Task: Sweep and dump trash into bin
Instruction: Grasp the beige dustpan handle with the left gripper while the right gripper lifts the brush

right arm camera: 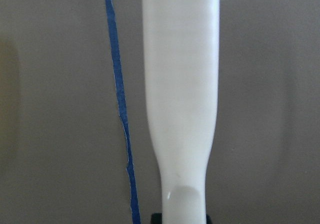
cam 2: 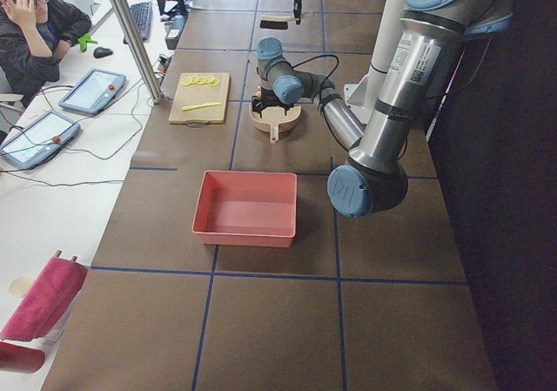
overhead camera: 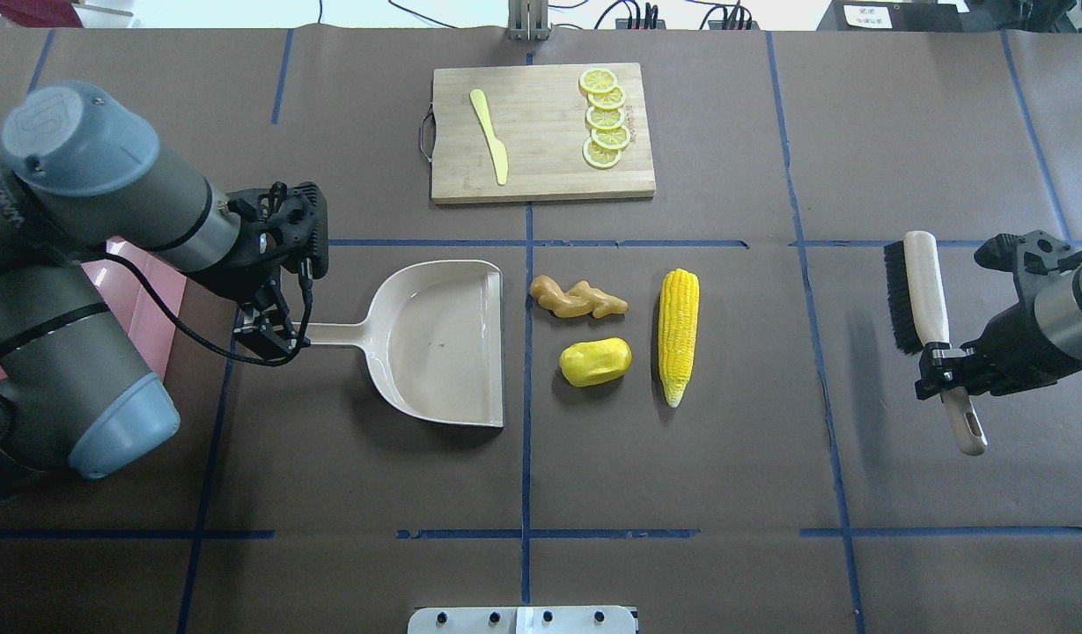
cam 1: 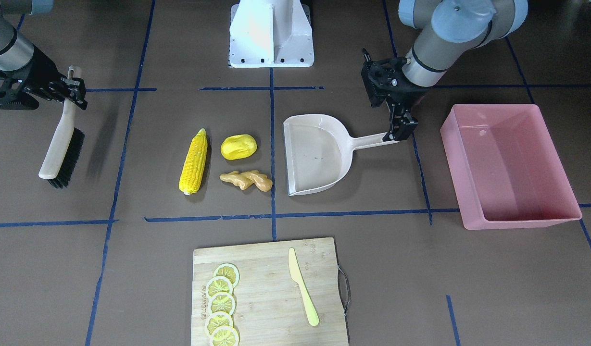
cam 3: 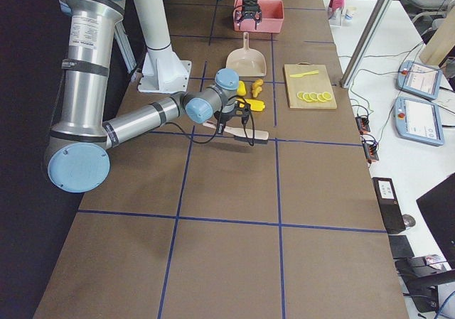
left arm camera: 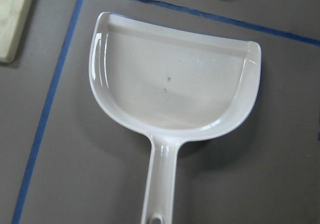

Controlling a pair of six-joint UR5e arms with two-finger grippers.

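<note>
Brush (right arm camera: 180,94): its pale handle is filling the right wrist view.
Right gripper (overhead camera: 944,359): is pinching the brush handle, well apart from the trash.
Left gripper (overhead camera: 276,339): is open above the handle end of the dustpan (overhead camera: 435,343), which is lying flat.
Trash: ginger root (overhead camera: 578,298), potato-like lump (overhead camera: 595,362) and corn cob (overhead camera: 678,335) are lying just beside the dustpan's open edge.
Bin (cam 1: 511,163): is sitting on the table beyond the left gripper, on the far side from the trash.

You're looking at a glossy, smooth plastic dustpan (left arm camera: 170,89) and a matt brown, paper-like counter (cam 1: 372,269). The bin (cam 1: 511,163) is smooth pink plastic, faintly shiny. The brush (cam 1: 58,139) has a smooth pale handle, black bristles. The cutting board (cam 1: 266,288) is grained wood; the corn cob (cam 1: 194,161), shiny knobbly plastic.
</note>
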